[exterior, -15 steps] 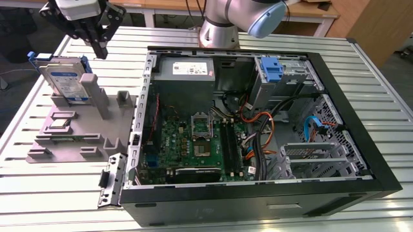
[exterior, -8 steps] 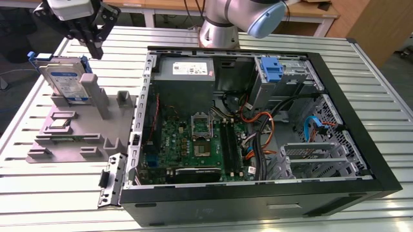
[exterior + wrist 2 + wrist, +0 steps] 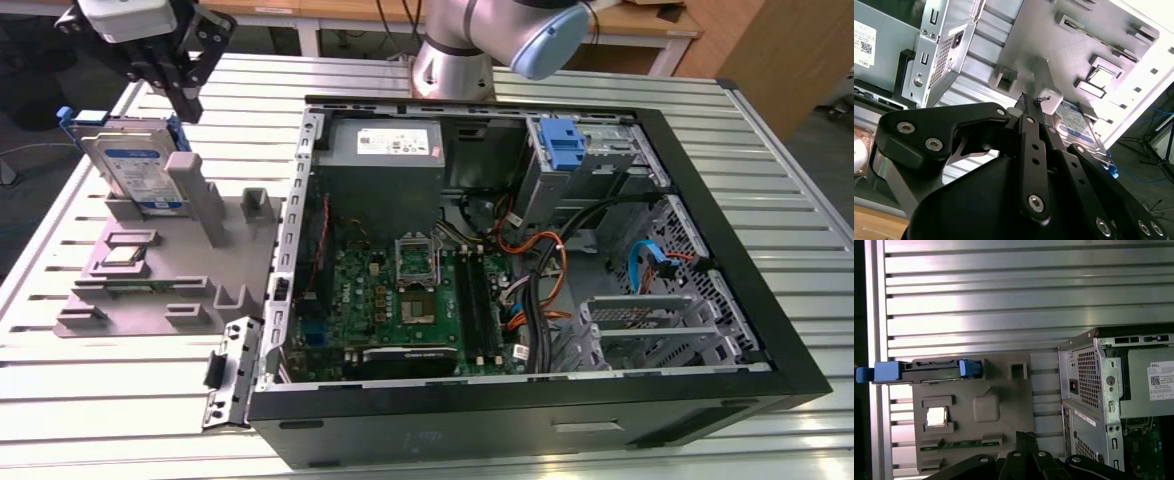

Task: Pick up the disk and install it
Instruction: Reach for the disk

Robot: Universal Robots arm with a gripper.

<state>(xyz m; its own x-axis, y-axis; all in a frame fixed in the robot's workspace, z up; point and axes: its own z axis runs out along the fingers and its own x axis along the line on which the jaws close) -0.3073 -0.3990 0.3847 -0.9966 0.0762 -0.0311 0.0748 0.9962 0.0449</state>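
On the grey fixture (image 3: pixel 147 300) at the exterior view's left, the disk (image 3: pixel 134 168) stood on edge in a slot, I judged so its top rim was free to grab. My tool (image 3: pixel 187 105) hung near, higher up, fingers together and empty. The open case (image 3: pixel 441 430) sat beside it on the surface (image 3: pixel 107 400).
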